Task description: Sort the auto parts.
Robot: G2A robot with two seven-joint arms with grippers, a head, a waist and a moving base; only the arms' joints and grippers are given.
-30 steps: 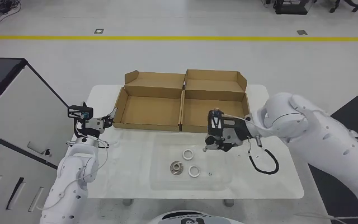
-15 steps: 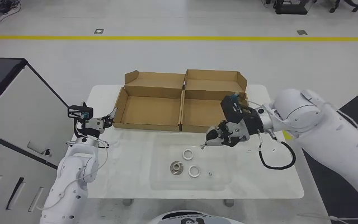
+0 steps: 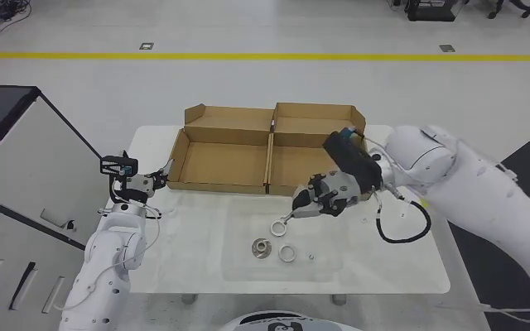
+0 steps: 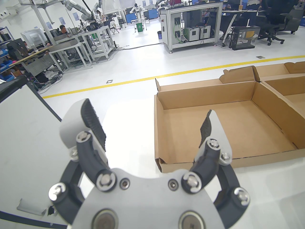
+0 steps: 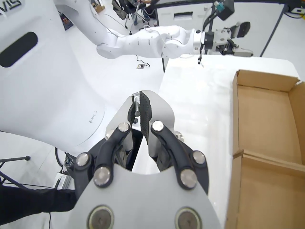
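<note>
Right gripper (image 5: 138,101) clamped on bolt (image 5: 136,107), near white ring (image 3: 278,226); right box (image 3: 290,170) just behind. Left gripper (image 4: 147,117) open beside left box (image 4: 214,129) corner, near table (image 3: 190,236) edge.

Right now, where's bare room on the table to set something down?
Free: floors of the left box and right box; table strip in front of the left box. Crowded: centre front, white rings and metal hub, right gripper holding a bolt by them.

Overhead looks down; both wrist cameras share cardboard boxes (image 3: 224,161)
</note>
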